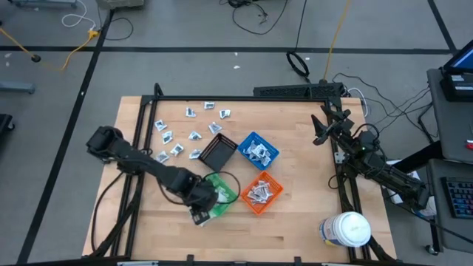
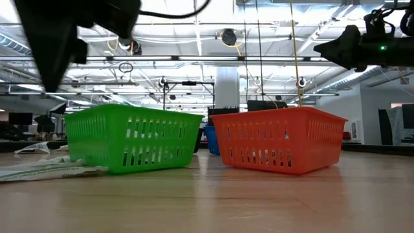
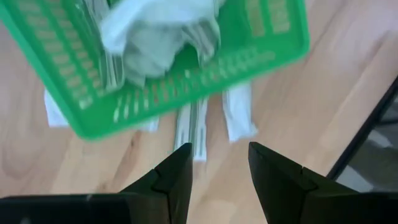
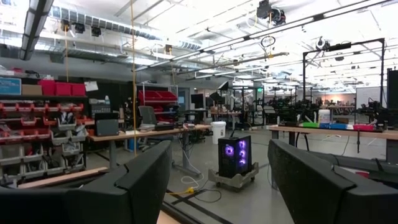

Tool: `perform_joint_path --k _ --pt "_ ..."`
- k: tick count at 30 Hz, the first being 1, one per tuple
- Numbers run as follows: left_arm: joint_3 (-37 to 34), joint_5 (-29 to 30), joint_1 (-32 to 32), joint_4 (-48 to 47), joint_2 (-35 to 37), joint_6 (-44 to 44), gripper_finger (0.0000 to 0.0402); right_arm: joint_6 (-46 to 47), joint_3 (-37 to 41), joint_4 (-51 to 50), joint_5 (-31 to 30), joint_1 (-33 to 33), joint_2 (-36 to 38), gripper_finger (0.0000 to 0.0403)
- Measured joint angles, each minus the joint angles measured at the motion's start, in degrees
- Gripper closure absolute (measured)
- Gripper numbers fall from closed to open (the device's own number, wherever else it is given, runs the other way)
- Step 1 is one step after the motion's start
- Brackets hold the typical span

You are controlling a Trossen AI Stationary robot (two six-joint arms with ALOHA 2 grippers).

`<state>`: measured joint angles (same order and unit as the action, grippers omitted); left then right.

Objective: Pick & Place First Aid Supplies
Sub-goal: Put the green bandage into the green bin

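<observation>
Just left pincer [image 3: 219, 163] above packets [image 3: 198, 127]

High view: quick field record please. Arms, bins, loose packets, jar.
left hand: open, over packets beside green bin
right hand: open, raised at table's right edge, idle
bins: black, blue, orange, green, clustered mid-table
loose packets: scattered at black bin's far-left side
jar: near-right corner
</observation>
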<state>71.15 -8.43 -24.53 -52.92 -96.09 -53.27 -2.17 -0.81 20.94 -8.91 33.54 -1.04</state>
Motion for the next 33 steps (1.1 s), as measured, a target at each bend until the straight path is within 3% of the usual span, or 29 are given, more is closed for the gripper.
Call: perform_joint_path --k 11,19,33 --pt "-4.1 0.9 -4.7 0.6 1.6 -2.9 0.0243 0.0 0.0 -0.2 0.0 0.0 0.0 0.014" --pt "-7.8 4.0 -5.6 6.5 1.0 -3.9 0.0243 0.0 0.0 -0.2 0.0 0.0 0.0 0.014" --pt "-11.1 6.0 -6.1 12.6 -6.3 -4.7 0.0243 0.0 0.0 -0.2 0.0 0.0 0.0 0.014"
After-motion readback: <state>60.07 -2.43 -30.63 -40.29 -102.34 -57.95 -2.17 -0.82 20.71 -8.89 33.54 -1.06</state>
